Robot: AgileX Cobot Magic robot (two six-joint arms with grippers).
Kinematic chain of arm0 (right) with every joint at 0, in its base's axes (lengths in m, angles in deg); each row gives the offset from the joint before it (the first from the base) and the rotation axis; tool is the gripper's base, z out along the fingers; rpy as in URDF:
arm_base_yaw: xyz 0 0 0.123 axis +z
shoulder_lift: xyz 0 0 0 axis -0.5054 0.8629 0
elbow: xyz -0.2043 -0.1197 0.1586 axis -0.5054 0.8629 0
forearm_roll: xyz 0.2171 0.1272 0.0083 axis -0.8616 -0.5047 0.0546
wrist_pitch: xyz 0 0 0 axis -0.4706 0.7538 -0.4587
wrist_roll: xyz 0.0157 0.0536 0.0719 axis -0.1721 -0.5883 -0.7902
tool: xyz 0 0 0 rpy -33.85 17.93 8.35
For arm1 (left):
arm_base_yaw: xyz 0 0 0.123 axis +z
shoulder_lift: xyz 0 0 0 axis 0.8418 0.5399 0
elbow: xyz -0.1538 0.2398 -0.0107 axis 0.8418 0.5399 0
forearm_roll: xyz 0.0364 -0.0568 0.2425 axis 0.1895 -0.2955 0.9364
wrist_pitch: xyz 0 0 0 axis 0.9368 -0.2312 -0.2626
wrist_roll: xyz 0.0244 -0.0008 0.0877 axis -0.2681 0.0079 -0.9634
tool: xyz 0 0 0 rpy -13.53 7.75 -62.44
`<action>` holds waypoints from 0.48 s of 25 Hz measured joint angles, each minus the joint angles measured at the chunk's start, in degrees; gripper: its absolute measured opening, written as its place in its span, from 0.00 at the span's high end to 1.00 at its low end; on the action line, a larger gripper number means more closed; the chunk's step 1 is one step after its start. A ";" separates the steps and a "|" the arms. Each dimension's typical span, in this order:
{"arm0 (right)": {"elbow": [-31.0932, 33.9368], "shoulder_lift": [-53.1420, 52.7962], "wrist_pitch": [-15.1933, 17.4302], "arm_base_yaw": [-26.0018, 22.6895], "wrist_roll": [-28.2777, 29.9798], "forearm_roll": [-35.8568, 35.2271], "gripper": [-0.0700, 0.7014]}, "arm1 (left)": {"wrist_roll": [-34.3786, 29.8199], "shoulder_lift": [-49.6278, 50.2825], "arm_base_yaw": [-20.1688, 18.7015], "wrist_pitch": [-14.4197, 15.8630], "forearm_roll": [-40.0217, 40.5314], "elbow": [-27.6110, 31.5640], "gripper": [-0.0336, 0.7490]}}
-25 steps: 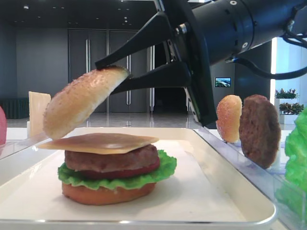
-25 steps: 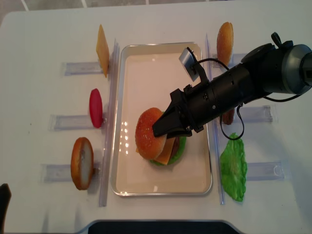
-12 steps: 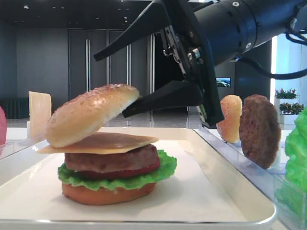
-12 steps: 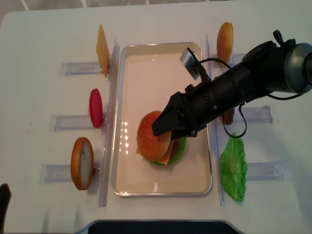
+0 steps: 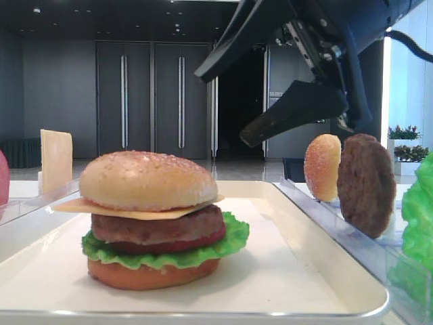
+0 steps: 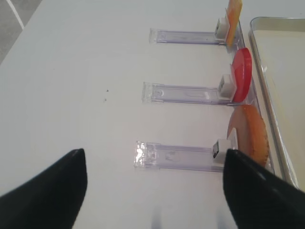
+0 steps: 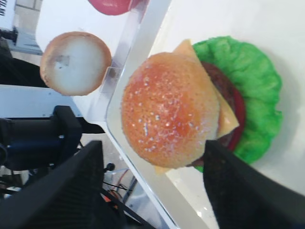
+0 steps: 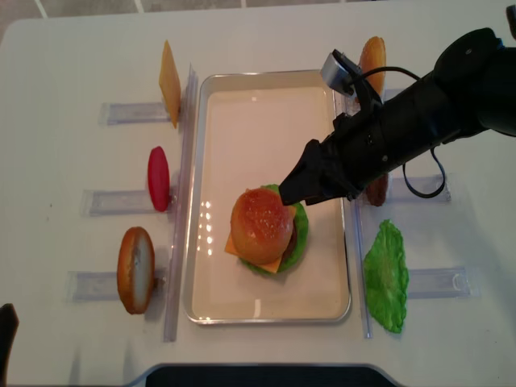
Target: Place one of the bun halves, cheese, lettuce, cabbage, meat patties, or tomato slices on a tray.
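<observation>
Low front view: one stacked burger sits on the tray, its sesame bun top lying on one cheese slice, one patty, a tomato slice, lettuce and a bun base. The right gripper hangs above it, jaws spread, holding nothing.

Right wrist view: the bun top lies between the parted fingers.

Left wrist view: three clear racks; the left gripper's fingers stand apart, empty.

Overhead: spare pieces stand at both long tray edges, three left, three right. No readable writing.
</observation>
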 joint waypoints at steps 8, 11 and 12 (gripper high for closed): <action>0.00 -10.79 -4.56 -0.01 -13.29 17.76 0.31 | 0.00 0.00 0.00 0.00 0.00 0.00 0.07; 0.00 -15.67 -5.53 -0.01 -18.77 29.24 0.31 | 0.00 0.00 0.00 0.00 0.00 0.00 0.07; 0.00 -16.96 -5.59 -0.01 -20.36 33.03 0.31 | 0.00 0.00 0.00 0.00 0.00 0.00 0.07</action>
